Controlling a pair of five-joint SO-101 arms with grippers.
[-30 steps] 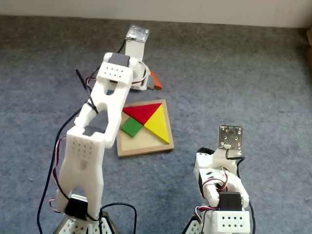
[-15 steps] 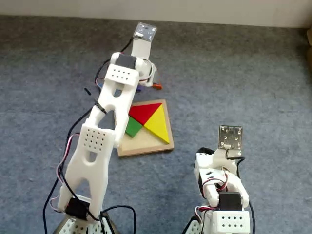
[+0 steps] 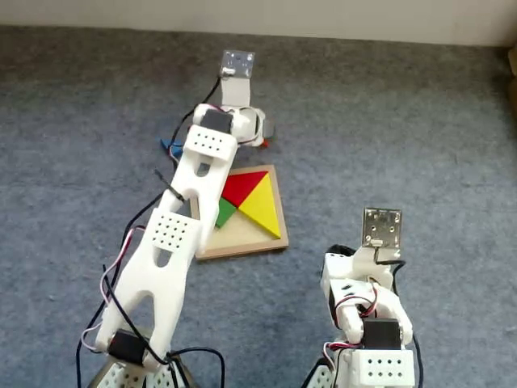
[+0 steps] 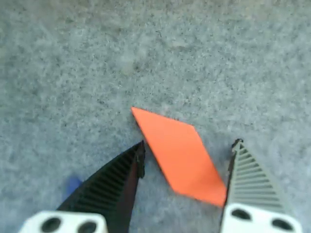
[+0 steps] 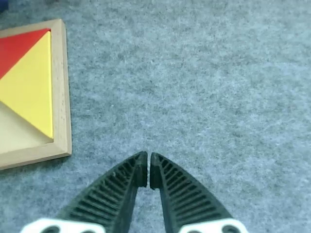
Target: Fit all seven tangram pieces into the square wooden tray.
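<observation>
Left wrist view: the left gripper (image 4: 189, 144), fingers spread, flanks an orange parallelogram piece (image 4: 182, 155) on grey carpet (image 4: 73, 58). High view: the square wooden tray (image 3: 279, 212) lies mid-frame, part filled. The right gripper (image 5: 147, 167), fingers pressed together, hangs over open carpet beside it.

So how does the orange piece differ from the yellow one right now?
The orange piece is a parallelogram; the yellow piece is a triangle. The orange piece lies loose on the carpet between the open left gripper's fingers; the yellow piece sits in the tray beside the red piece. Both lie flat.
</observation>
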